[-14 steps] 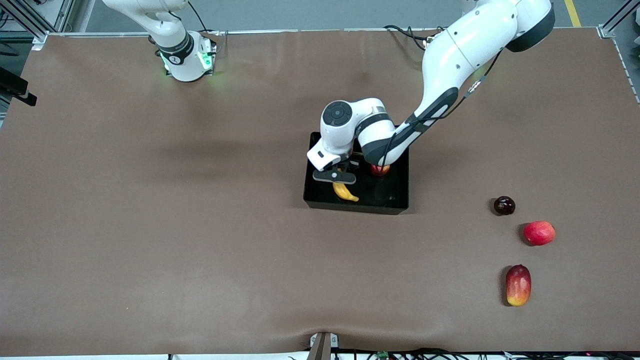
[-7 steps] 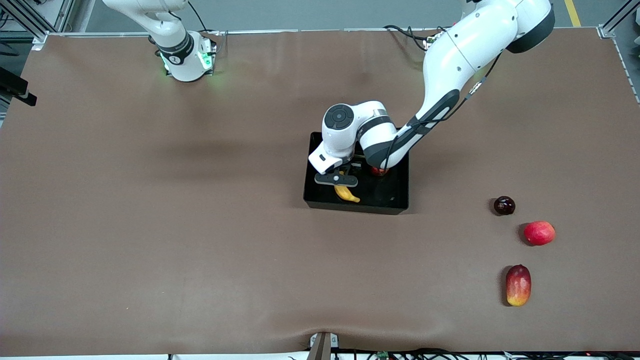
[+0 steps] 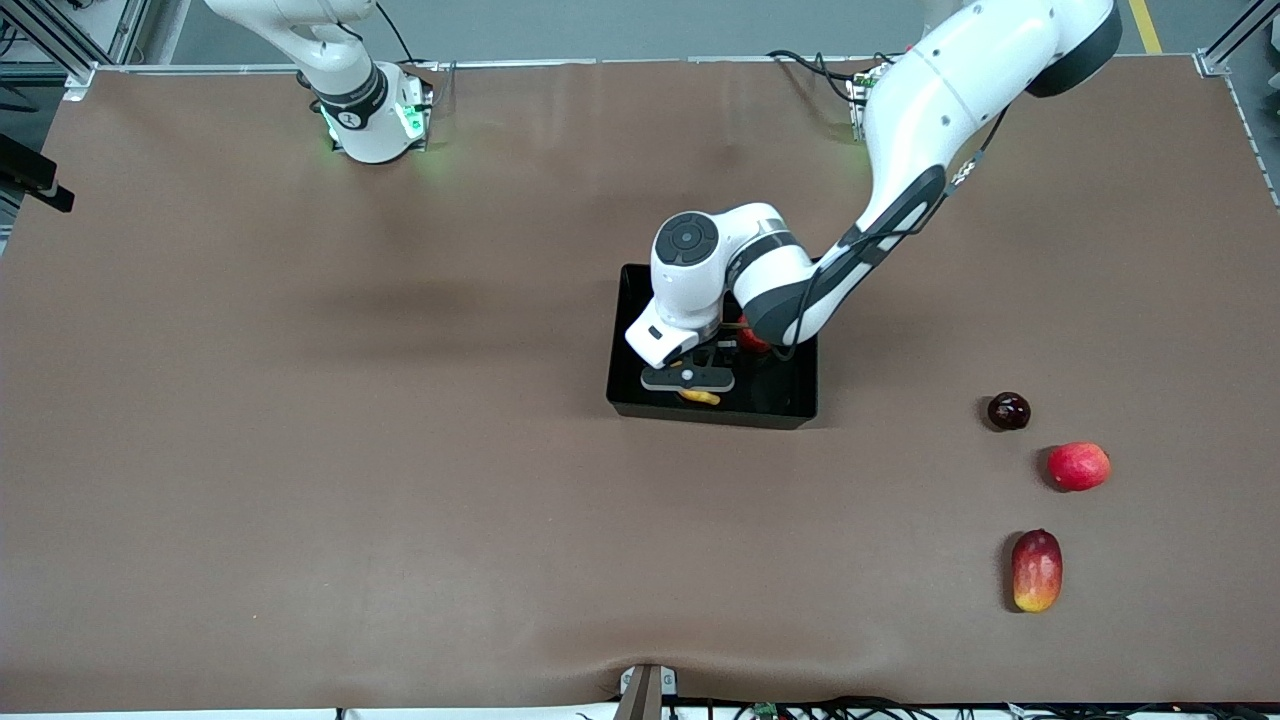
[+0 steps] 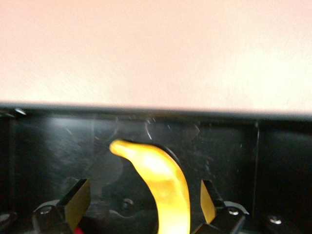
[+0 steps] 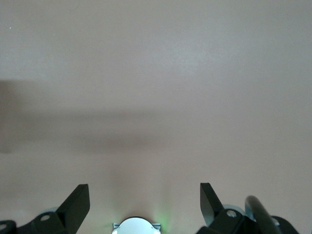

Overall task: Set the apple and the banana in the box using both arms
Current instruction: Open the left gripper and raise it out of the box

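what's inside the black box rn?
The box holds the banana, lying between the open left gripper fingers, and the apple, mostly covered by the left arm.

The left arm's wrist is hiding most of the apple (image 3: pixel 748 336) from you at the box's (image 3: pixel 790 408) three o'clock, and the left gripper (image 3: pixel 688 379) is covering most of the banana (image 3: pixel 700 397).
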Robot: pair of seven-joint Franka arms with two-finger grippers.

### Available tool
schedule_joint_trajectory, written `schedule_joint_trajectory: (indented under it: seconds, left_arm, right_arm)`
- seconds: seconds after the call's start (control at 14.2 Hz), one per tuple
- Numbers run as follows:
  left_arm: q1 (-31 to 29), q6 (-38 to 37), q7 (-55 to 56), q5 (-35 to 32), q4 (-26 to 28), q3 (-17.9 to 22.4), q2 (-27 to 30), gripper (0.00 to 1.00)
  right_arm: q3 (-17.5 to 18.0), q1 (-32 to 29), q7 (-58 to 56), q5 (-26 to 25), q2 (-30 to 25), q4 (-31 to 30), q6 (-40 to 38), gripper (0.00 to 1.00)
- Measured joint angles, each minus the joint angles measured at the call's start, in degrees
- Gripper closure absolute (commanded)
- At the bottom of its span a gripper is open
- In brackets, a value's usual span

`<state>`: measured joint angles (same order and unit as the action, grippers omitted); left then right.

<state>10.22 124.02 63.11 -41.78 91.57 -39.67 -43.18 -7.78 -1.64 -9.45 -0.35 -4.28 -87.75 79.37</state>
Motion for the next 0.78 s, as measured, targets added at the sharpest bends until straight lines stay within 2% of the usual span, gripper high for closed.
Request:
schedule_joint_trajectory:
  seconds: [0.21, 0.35, 0.56, 0.78]
  left_arm:
    - [-0.42, -5.2, -0.06, 2.32, -2.27, -0.48, 4.48, 0.0]
    - [-1.67, -8.96, -1.87, 6.23, -3.1, -0.52, 8.15, 0.0]
    - [-5.75, -14.07, -8.46, 11.06, -4.36, -0.53, 12.93, 0.0]
    - [-11.29, -15.38, -14.54, 14.53, -4.62, -0.48, 15.9, 0.0]
  right_arm:
    - [0.0, 0.0, 0.0, 0.0, 0.0, -0.02, -0.01, 0.0]
    - [0.0, 0.0, 0.0, 0.0, 0.0, -0.02, -0.01, 0.0]
    - [0.01, 0.0, 0.0, 0.0, 0.0, -0.02, -0.01, 0.0]
    - [0.01, -0.01, 0.0, 0.0, 0.0, -0.03, -0.01, 0.0]
